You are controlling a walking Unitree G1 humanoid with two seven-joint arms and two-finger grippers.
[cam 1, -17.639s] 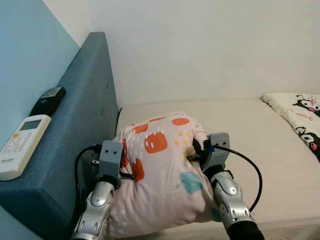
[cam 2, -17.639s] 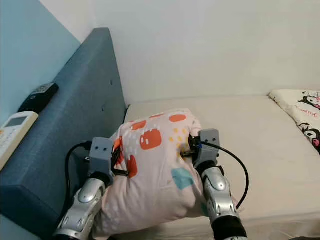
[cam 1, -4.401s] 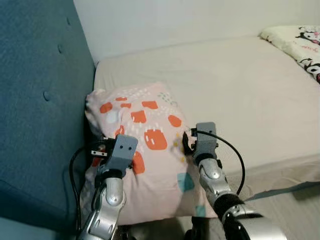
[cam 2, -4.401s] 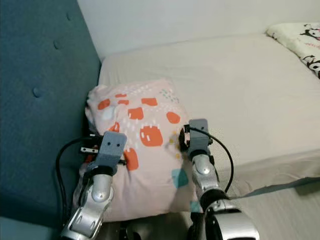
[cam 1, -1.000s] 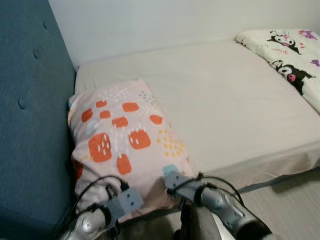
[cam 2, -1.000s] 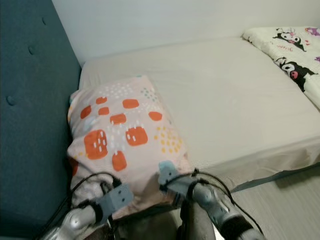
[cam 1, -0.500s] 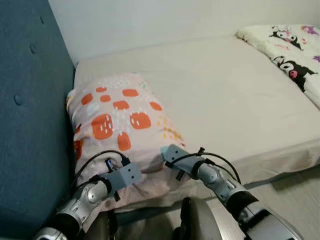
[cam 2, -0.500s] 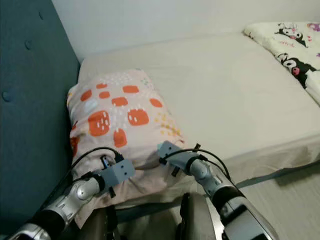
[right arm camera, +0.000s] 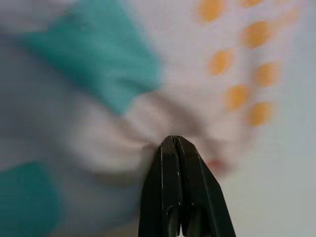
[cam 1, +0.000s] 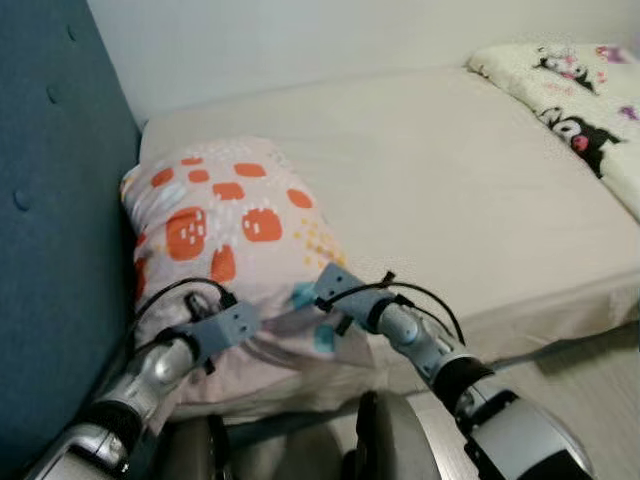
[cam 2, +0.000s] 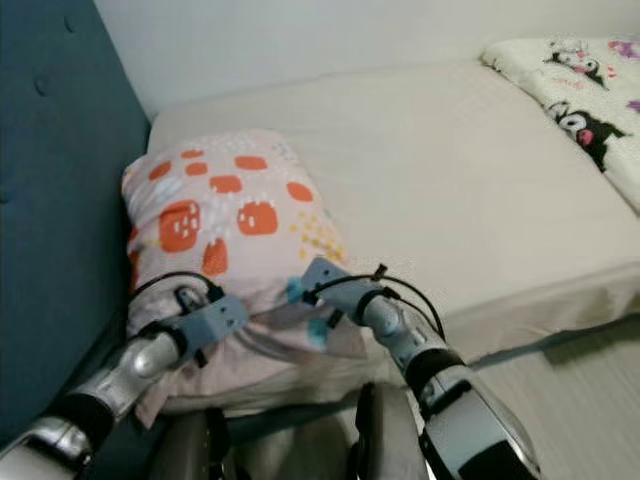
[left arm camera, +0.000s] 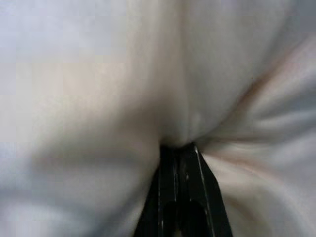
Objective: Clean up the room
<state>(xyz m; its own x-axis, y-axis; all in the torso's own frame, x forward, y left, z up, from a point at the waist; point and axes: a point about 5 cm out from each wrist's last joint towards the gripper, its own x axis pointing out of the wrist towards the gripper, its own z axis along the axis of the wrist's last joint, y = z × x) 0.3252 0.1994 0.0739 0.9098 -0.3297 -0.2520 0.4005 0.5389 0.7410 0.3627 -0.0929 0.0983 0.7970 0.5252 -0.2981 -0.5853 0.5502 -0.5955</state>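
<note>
Vs 1 s ago: both arms are lowered and reach further in, bunching the near edge of the soft pink pillow with orange and teal blotches. Left gripper and right gripper are each clamped on a fabric fold. Pillow lies on the beige mattress, against the blue upholstered headboard.

pink pillow w/ orange, teal patches, blue headboard

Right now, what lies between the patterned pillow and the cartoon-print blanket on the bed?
Just bare beige mattress sheet between the pink orange-patterned pillow and the white cartoon-print blanket, as the left eye view shows.
</note>
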